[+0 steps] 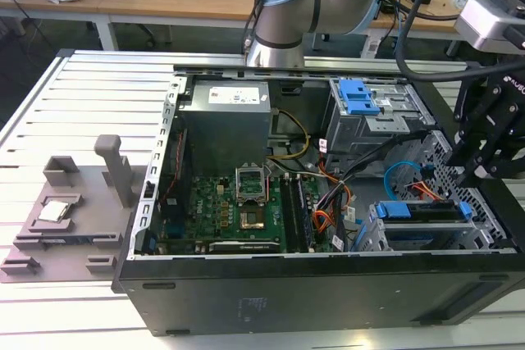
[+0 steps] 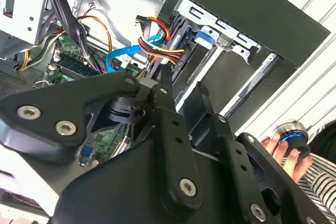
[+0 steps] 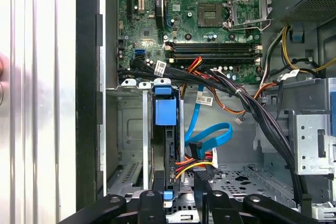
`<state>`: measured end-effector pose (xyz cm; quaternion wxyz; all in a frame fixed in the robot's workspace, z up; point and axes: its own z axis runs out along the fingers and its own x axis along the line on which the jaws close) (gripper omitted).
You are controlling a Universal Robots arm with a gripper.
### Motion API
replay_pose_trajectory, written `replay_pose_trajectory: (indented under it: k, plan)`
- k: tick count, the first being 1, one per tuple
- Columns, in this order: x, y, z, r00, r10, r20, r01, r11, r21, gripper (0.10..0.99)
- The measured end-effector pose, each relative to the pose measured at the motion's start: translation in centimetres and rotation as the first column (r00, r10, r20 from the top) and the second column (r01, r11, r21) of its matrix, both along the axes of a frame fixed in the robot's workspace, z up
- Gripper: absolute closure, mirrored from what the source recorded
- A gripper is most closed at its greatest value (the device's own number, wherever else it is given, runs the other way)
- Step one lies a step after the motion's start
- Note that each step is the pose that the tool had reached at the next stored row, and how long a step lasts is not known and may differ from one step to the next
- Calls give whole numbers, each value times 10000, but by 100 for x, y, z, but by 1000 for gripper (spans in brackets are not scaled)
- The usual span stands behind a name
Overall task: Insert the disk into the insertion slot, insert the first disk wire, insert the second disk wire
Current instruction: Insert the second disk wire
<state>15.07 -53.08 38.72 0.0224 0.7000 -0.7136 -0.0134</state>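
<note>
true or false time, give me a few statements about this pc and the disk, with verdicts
1. The disk sits inside the metal drive cage. True.
2. The gripper holds the disk above the case. False: the gripper holds nothing, and the disk is in the cage.
3. A flat blue cable loops beside the disk. True.
4. The case has its side panel on. False: it is open, with the motherboard showing.
5. A hand is beside the case. True.

Disk (image 1: 426,212) sits inside insertion slot (image 1: 379,234) of open computer case (image 1: 287,293) — gripper (image 1: 476,171) hangs just above, at exterior view's right.
</note>
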Motion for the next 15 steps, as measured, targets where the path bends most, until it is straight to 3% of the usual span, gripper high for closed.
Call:
replay_pose_trajectory:
  k: [8, 15]
  plan:
    - [0, 16, 58, 10000, 0, 0, 0, 10000, -2, 725]
    - [0, 71, 111, 10000, 0, 0, 0, 10000, -9, 725]
